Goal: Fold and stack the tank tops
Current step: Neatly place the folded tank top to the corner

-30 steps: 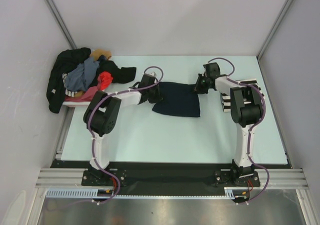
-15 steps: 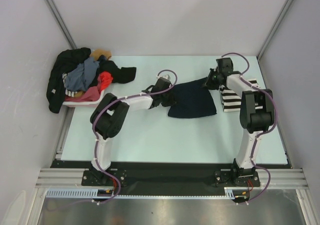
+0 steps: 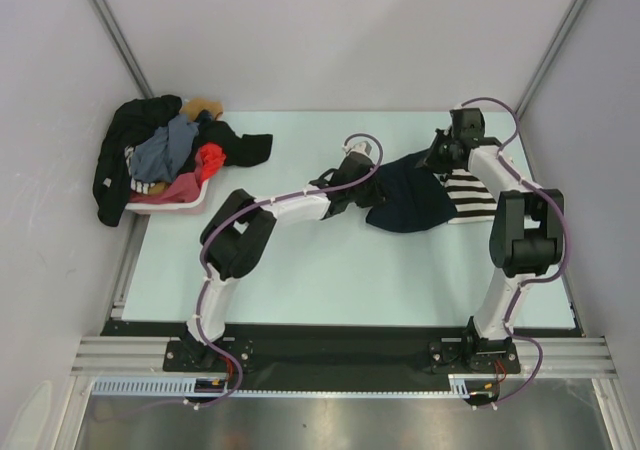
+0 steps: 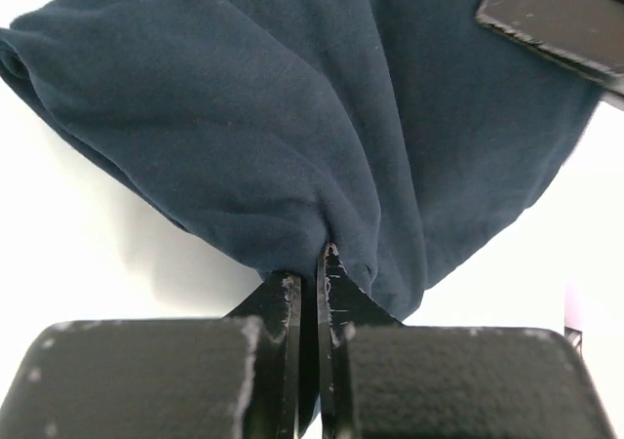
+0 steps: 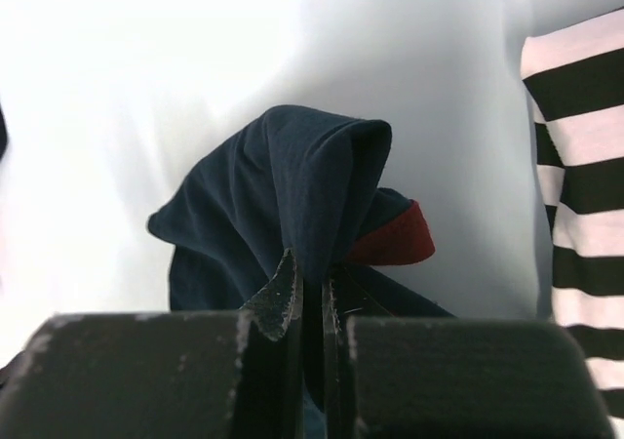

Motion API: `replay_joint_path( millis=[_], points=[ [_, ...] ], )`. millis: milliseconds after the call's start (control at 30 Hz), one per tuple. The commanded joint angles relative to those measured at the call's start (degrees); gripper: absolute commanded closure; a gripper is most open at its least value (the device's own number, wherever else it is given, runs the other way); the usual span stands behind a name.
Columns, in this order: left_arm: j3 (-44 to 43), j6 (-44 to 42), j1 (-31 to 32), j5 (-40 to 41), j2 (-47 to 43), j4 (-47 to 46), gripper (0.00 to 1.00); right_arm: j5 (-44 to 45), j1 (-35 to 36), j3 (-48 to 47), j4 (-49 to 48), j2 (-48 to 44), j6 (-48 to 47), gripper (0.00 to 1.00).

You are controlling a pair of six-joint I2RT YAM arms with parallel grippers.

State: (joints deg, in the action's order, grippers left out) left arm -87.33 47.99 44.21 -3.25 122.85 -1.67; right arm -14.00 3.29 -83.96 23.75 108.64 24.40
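A folded dark navy tank top (image 3: pixel 412 198) hangs between both grippers over the right half of the table, its right edge overlapping a folded black-and-white striped tank top (image 3: pixel 470 192). My left gripper (image 3: pixel 366 190) is shut on the navy cloth's left edge; in the left wrist view the navy tank top (image 4: pixel 292 127) bunches into the left gripper (image 4: pixel 310 263). At the far right corner my right gripper (image 3: pixel 436 160) is shut on it too. The right wrist view shows the right gripper (image 5: pixel 310 278) pinching a navy fold (image 5: pixel 292 185) with dark red trim, the striped tank top (image 5: pixel 580 195) to its right.
A pale pink basket (image 3: pixel 168 198) heaped with mixed clothes (image 3: pixel 165 150) stands at the table's far left, a black garment hanging over its side. Grey walls close in on the left, back and right.
Both arms have carried the navy tank top rightward across the table, from the middle to partly over the striped top. Both grips held throughout.
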Motion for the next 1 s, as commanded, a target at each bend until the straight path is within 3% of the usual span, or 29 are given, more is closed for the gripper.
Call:
replay_joint_path(
  millis=[0, 333, 700, 833, 967],
  points=[
    [-1.8, 1.0, 0.8, 1.6, -1.6, -3.8, 1.00, -0.9, -0.7, -1.3, 1.3, -4.8, -1.1, 1.00],
    [-3.1, -2.4, 1.9, 1.7, -2.9, -4.7, 1.00, -3.3, -2.6, -4.3, 2.4, -4.9, -0.3, 1.00],
    [-11.3, -4.5, 6.9, 0.1, 3.4, -18.3, 1.00, -3.5, -8.6, -8.4, 6.4, -7.2, -0.4, 1.00],
    [-22.4, -4.0, 9.0, -1.1, 11.5, -20.7, 1.00, -5.2, -12.9, -10.4, 7.7, -7.0, -0.3, 1.00],
    [-35.5, 2.4, 9.3, -5.0, 21.8, -20.1, 1.00, -6.4, -16.6, -12.0, 8.9, -7.0, -0.9, 1.00]
  ],
)
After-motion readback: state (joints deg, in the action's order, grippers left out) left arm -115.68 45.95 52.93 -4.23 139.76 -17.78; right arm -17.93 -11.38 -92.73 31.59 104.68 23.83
